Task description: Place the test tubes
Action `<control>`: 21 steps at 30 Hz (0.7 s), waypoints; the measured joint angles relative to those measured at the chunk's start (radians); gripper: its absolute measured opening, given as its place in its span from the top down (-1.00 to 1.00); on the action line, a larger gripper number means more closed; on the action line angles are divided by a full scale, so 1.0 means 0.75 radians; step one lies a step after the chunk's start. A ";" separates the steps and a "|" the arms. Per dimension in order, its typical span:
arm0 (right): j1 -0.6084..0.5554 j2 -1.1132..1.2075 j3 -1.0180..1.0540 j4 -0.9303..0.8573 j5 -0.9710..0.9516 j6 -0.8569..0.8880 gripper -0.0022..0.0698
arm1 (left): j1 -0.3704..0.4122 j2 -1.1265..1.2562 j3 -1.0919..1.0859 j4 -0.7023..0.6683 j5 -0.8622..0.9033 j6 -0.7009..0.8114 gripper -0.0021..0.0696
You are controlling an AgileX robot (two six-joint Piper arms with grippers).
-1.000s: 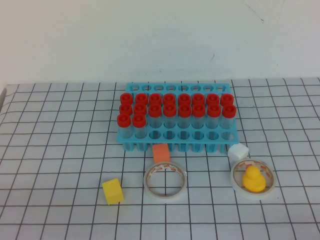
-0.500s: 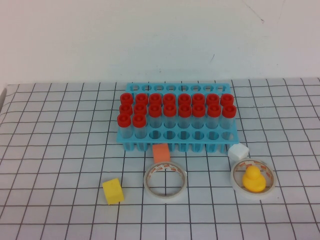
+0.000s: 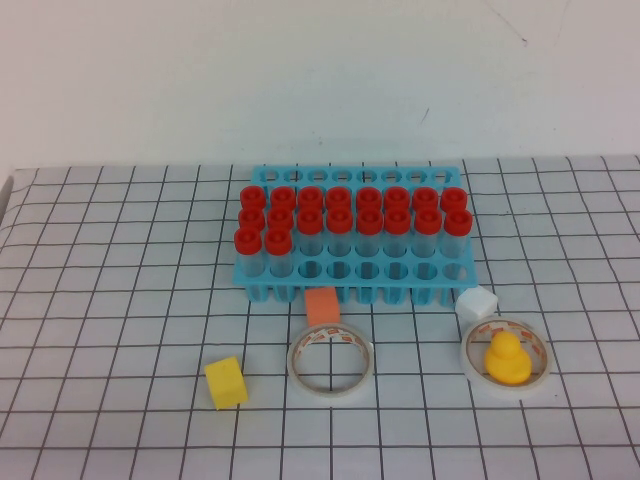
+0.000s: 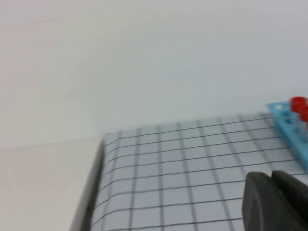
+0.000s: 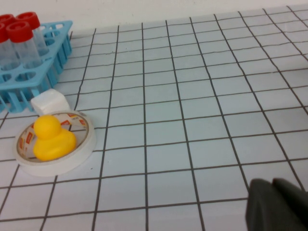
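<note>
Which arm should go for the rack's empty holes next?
Probably right: the shut right gripper hangs well to the right of the rack and its empty front holes; the shut left gripper sits farther, past its left end.

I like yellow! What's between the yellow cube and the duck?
An empty tape roll, in the high view; left gripper, shut, hangs left of the test tube rack; right gripper, shut, right of the duck.

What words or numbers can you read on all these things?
Empty tape roll: red print on its inner ring, too blurred to read.
Tape roll around the duck: red print too, unreadable.
Rack, tubes, duck, blocks: no writing shows.
Left gripper, shut, at the table's left side; right gripper, shut, right of the duck: no labels.
</note>
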 joint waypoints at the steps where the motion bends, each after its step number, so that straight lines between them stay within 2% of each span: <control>1: 0.000 0.000 0.000 0.000 0.000 0.000 0.94 | 0.048 0.000 0.015 -0.025 -0.015 0.020 0.95; 4: 0.000 0.000 0.000 0.000 0.000 0.000 0.94 | 0.140 0.000 0.069 -0.062 -0.058 0.035 0.95; 8: 0.000 0.000 0.000 0.000 0.000 0.000 0.94 | 0.166 0.000 0.175 -0.069 -0.069 0.047 0.95; 13: 0.000 0.000 0.000 0.000 0.000 0.000 0.94 | 0.119 0.000 0.268 -0.070 -0.083 0.137 0.95; 17: 0.000 0.000 0.000 0.000 0.000 0.000 0.94 | 0.026 0.000 0.302 -0.073 -0.088 0.246 0.95; 21: 0.000 0.000 0.000 0.000 0.000 0.000 0.94 | -0.047 0.000 0.302 -0.073 -0.035 0.272 0.95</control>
